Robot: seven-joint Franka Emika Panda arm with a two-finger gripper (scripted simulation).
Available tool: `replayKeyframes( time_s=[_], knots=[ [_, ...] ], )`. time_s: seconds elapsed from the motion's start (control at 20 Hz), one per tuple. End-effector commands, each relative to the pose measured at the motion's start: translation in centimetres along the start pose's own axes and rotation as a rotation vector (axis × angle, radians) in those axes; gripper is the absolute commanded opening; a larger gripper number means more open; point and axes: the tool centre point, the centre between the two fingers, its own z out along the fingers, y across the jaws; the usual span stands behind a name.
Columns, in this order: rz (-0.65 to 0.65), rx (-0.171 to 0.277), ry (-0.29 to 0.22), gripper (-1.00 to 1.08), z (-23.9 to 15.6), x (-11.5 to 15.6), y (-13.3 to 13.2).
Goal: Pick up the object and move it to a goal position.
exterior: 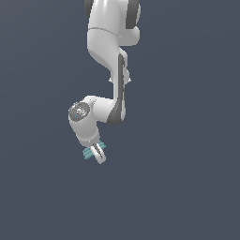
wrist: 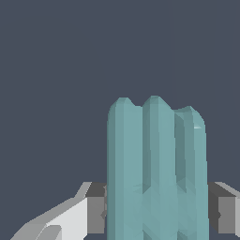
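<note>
The object [wrist: 157, 168] is a teal ridged block, like three joined bars, and it fills the middle of the wrist view. My gripper [wrist: 157, 211] is shut on the object, with one grey pad [wrist: 96, 211] pressed against one long side and the other pad [wrist: 225, 211] against the opposite side. In the exterior view the white arm hangs down from above and the gripper [exterior: 96, 153] sits at its lower end. Only small teal ends of the object [exterior: 87, 153] stick out beside the white fingers there.
A plain dark grey-blue surface [exterior: 178, 187] fills the background in both views. No other objects or edges show.
</note>
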Motion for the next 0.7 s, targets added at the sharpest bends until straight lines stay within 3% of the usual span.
replayKeyframes(
  time_s=[0.0, 0.65],
  knots=[
    [-0.001, 0.0, 0.0, -1.0, -0.4, 1.7, -0.3],
    [-0.001, 0.0, -0.001, -1.0, -1.9, 8.3, -1.7]
  ],
)
